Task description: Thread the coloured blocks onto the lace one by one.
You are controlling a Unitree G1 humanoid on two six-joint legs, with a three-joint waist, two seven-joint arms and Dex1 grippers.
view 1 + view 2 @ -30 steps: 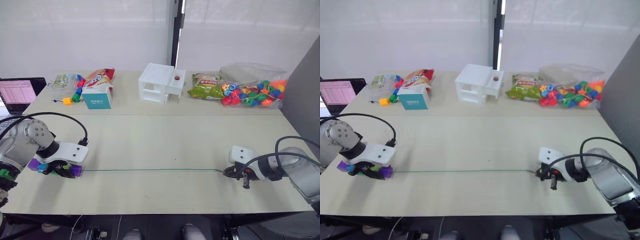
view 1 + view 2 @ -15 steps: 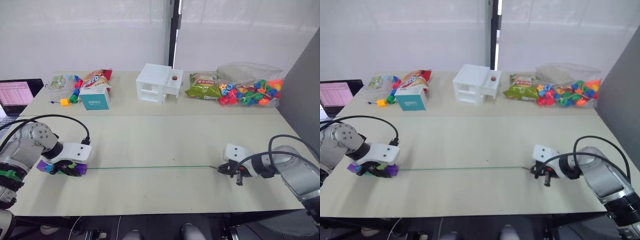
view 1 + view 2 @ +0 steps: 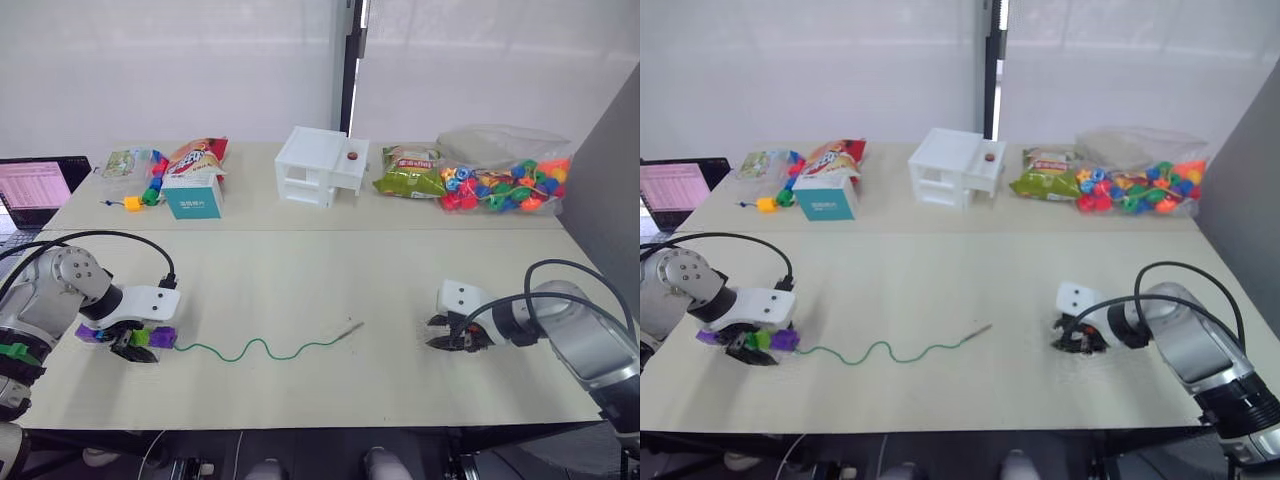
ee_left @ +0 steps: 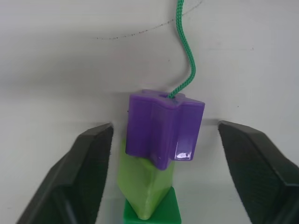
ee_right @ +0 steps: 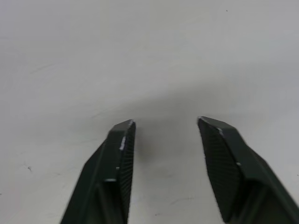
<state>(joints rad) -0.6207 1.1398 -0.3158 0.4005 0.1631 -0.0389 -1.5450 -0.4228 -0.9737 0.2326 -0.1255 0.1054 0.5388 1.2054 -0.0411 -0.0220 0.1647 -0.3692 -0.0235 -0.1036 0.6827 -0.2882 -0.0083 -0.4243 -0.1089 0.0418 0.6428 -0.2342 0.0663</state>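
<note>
Your right gripper sits low over bare table with its fingers spread and nothing between them. Your left gripper is also spread, its fingers standing apart on either side of the stacked blocks without touching them. The lace runs out of the top purple block and lies slack in waves toward the middle of the table, ending in its stiff tip, well apart from your right gripper. Expect the cord to be limp and slippery, so pinch the rigid tip. The blocks look light and hard, and a nudge would likely slide them.
</note>
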